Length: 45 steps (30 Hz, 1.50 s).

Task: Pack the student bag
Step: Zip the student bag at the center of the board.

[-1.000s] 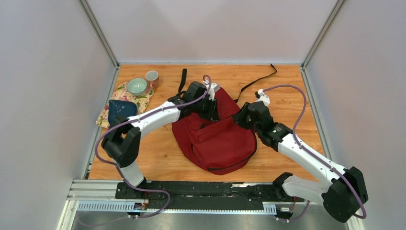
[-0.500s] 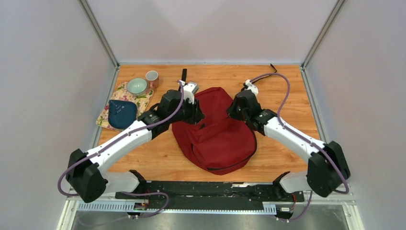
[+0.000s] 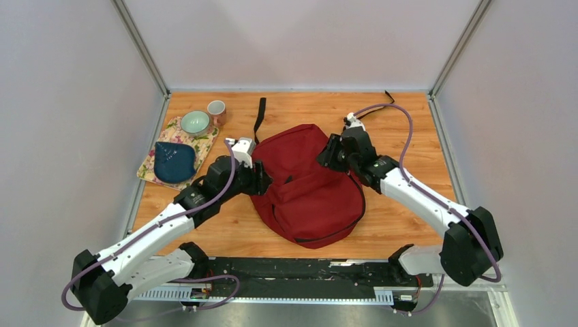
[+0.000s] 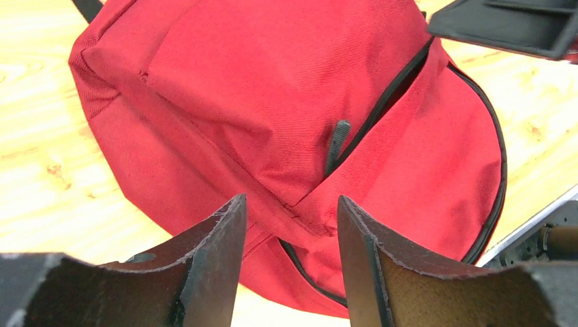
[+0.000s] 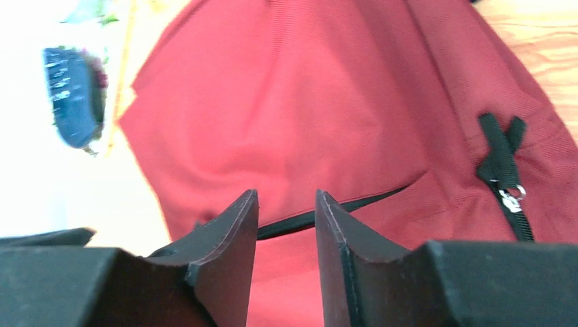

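The student bag [image 3: 307, 187] is laid flat at the middle of the wooden surface [image 3: 238, 231], front pocket uppermost. Its black zip [image 4: 382, 102] seems partly open, though the wrist views are too close for certainty. Nothing is gripped: the left fingers [image 4: 211, 266] are parted over the bag's left edge, and the right fingers [image 5: 225, 259] are held narrowly apart above its far right side (both empty). A dark blue dish [image 3: 172, 162] is left outside on a floral cloth [image 3: 204, 144], so packing is judged unfinished; the bag's contents cannot be seen.
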Each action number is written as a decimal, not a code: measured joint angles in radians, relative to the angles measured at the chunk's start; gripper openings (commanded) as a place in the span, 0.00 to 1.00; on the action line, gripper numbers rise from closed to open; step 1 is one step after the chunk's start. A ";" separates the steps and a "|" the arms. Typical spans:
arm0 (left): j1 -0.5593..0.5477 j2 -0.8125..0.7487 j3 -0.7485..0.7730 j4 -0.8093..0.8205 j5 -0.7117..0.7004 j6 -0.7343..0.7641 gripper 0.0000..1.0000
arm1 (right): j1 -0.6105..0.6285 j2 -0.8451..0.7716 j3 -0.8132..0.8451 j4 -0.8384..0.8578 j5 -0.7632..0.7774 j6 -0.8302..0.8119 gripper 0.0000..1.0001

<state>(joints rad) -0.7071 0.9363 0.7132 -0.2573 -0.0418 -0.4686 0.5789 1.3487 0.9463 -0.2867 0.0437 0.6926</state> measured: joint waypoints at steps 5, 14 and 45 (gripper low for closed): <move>0.000 -0.026 -0.064 0.022 -0.025 -0.049 0.62 | 0.000 -0.047 0.001 0.030 -0.100 -0.009 0.41; 0.000 -0.027 -0.153 0.084 -0.023 -0.138 0.67 | 0.011 -0.047 -0.058 0.060 -0.217 0.021 0.43; 0.030 -0.201 -0.270 0.149 -0.084 -0.271 0.88 | 0.032 -0.124 -0.081 0.036 -0.307 0.017 0.76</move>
<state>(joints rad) -0.6773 0.7349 0.4435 -0.1085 -0.1257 -0.7399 0.6113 1.2243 0.8650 -0.2504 -0.2638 0.7094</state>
